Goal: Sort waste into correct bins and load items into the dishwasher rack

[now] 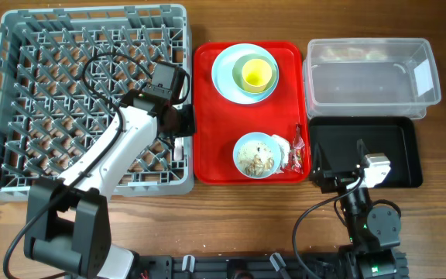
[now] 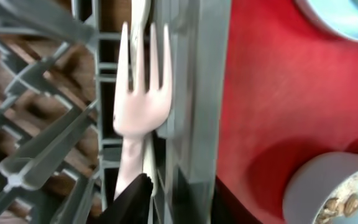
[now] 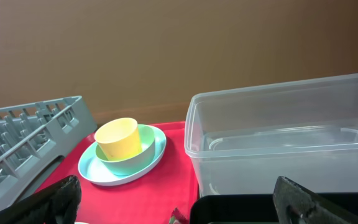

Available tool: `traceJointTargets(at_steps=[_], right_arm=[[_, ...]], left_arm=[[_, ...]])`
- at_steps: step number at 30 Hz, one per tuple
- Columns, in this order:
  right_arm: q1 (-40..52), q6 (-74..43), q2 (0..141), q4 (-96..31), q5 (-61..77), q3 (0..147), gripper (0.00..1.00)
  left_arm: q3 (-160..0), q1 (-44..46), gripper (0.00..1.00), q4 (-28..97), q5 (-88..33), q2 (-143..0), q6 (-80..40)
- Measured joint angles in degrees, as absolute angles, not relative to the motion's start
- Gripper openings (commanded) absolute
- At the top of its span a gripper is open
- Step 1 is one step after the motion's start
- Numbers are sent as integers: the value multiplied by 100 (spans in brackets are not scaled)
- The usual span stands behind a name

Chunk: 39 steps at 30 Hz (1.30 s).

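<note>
Fork (image 2: 140, 93) inside dishwasher rack (image 1: 22, 46) against right wall, handle not held by left gripper (image 2: 138, 199). Right gripper (image 3: 178, 198) spread wide, holding nothing. Plate (image 1: 224, 81), cup (image 1: 257, 72), bowl of scraps (image 1: 254, 155), wrapper (image 1: 293, 155) all on red tray (image 1: 207, 116); clear tub (image 1: 370, 77) and black tray (image 1: 397, 147) hold no waste

Overhead: high, straight down on the whole wooden table (image 1: 207, 225); large square grey plastic lattice crate (image 1: 45, 93) left, flat red tray (image 1: 211, 132) centre.
Left wrist: very near the crate's right wall; white plastic fork (image 2: 143, 93) mid-frame.
Right wrist: low, level, facing the clear plastic rectangular tub (image 3: 291, 124) and yellow-green cup (image 3: 118, 140).
Shared: crate and red tray appear in all three.
</note>
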<state>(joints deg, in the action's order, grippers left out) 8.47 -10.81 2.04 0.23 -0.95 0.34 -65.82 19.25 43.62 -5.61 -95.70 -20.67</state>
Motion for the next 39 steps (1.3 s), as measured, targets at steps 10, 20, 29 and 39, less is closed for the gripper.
traceJointTargets(at_steps=[10,20,29,39], right_arm=[[847,-1081,204,23,-95,34,100],[847,-1081,204,23,-95,34,100],[847,-1081,204,23,-95,34,100],[847,-1081,204,23,-95,34,100]], left_arm=[[-6582,1955,29,4665,-556,-9570,-2040],[-6729,1940,100,4912,-287,-9570,-2027],[-8409,1339,100,5607,263,-8438,-2003],[-8521,213,100,6025,996,-7220,-2003]])
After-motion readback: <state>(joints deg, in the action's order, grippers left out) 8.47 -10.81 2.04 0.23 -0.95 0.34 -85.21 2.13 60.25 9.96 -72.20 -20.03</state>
